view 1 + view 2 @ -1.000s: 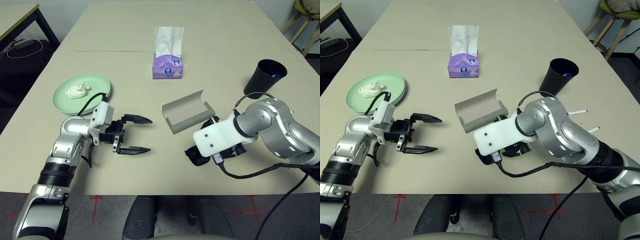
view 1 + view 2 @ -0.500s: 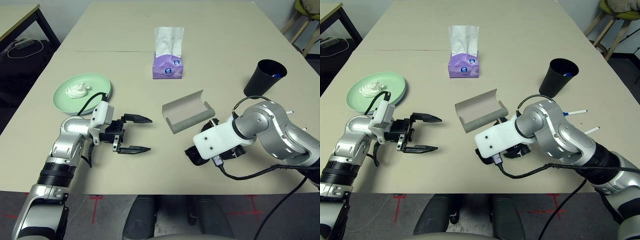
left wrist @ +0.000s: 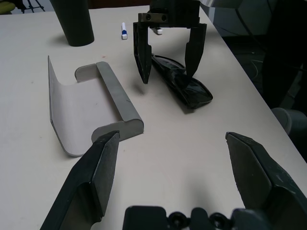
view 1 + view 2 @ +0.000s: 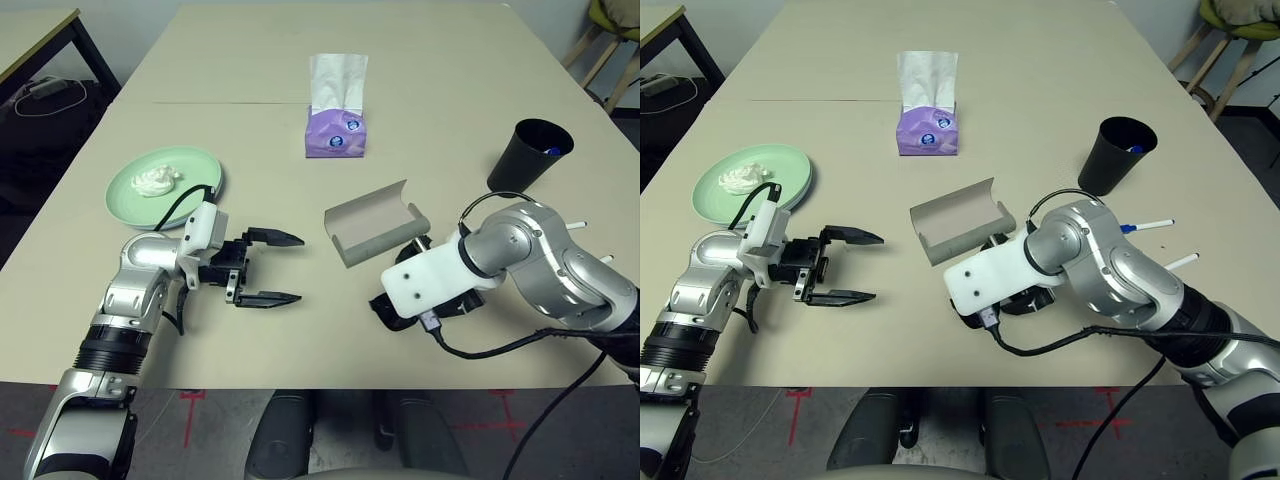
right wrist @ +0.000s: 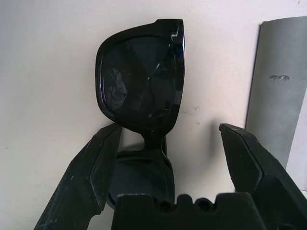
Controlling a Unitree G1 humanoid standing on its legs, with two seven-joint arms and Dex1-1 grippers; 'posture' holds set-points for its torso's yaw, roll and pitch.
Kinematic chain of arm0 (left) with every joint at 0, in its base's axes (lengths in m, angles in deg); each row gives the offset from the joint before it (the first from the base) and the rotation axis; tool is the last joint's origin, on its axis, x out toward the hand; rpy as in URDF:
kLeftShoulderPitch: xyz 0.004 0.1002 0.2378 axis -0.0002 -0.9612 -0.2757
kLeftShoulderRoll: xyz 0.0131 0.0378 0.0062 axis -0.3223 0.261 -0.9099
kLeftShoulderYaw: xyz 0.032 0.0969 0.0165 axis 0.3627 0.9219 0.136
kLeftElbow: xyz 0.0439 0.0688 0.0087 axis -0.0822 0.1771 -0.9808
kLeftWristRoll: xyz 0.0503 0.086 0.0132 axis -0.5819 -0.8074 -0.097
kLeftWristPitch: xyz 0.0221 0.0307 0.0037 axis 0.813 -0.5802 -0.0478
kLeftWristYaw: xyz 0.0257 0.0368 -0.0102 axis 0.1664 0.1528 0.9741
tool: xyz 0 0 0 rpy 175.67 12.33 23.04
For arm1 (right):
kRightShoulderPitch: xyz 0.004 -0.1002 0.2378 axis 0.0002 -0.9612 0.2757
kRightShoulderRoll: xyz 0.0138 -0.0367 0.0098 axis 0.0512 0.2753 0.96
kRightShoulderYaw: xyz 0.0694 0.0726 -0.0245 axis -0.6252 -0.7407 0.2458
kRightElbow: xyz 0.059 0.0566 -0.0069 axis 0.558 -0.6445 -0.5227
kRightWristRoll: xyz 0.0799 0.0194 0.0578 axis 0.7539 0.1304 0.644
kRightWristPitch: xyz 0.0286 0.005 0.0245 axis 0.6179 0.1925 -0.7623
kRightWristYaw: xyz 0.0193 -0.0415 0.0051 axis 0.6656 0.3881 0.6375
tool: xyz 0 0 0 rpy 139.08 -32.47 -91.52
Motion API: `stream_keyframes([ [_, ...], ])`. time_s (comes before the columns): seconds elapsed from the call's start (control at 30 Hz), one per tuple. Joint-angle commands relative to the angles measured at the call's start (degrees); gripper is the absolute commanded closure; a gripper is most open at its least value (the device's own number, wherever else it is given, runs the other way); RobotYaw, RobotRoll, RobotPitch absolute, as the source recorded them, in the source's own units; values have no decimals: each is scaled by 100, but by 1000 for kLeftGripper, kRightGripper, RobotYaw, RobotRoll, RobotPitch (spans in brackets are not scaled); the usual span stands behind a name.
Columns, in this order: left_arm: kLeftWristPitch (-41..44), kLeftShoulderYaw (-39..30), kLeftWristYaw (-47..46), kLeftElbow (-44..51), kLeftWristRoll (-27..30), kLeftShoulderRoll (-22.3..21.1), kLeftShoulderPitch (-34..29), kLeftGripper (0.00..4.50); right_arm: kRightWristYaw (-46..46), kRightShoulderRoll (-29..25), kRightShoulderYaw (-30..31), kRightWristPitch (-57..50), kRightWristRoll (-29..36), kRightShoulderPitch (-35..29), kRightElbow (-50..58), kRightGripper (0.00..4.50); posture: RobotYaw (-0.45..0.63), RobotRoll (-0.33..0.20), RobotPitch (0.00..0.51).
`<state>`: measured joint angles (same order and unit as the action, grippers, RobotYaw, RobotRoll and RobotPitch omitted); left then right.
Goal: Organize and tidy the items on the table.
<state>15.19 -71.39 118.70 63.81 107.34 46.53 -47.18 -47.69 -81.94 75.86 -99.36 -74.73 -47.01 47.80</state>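
Observation:
Black sunglasses (image 5: pixel 141 86) lie folded on the beige table (image 4: pixel 440 70), just in front of the open grey glasses case (image 4: pixel 375 222). My right gripper (image 3: pixel 167 75) points down over them, open, one finger on each side of the frame. My left gripper (image 4: pixel 285 268) is held open above the table left of the case, holding nothing. A pale green plate (image 4: pixel 195 165) at the left carries a crumpled white tissue wad (image 4: pixel 155 181). The black cup (image 4: pixel 530 155) stands at the right with something blue inside. Two white pens (image 4: pixel 1145 226) lie beyond my right forearm.
A purple tissue box (image 4: pixel 337 130) with a white tissue sticking up stands at mid-table, behind the case. A dark-edged side table (image 4: pixel 40 30) is at the far left, and a chair (image 4: pixel 610 40) at the far right.
My right arm has shifted slightly to the left over the sunglasses. The left arm, plate, case and cup have not moved.

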Motion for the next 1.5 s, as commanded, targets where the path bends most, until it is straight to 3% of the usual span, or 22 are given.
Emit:
stream_keyframes([
  [0.03, -27, 58, 21, 123, -75, -51, -115, 33, -86, -40, -36, 27, -33, 37, -24, 0, 131, 0, 164],
  [0.17, -14, 61, 16, 138, -72, -52, -124, 33, -126, -59, -42, 37, -57, 22, -14, 0, 131, 0, 164],
  [0.27, -15, 60, 9, 152, -74, -55, -135, 0, -145, -59, -48, 27, -62, 12, 8, 282, 132, 0, 163],
  [0.33, -10, 61, 1, 166, -77, -58, -143, 0, -150, -60, -51, 36, -60, 6, 14, 779, 133, 0, 163],
  [0.63, 14, 62, -28, 212, -82, -77, -176, 0, -189, -44, -72, 61, -60, 4, 18, 4016, 135, 0, 164],
  [1.23, 11, 90, 32, 65, -101, -67, -49, 0, -459, -218, -608, 679, 414, 839, -336, 4093, 110, 0, 157],
  [1.5, 63, 45, -57, 82, -92, -65, -53, 0, 297, 108, -490, 1457, -43, 1175, -1121, 4093, 115, 0, 162],
])
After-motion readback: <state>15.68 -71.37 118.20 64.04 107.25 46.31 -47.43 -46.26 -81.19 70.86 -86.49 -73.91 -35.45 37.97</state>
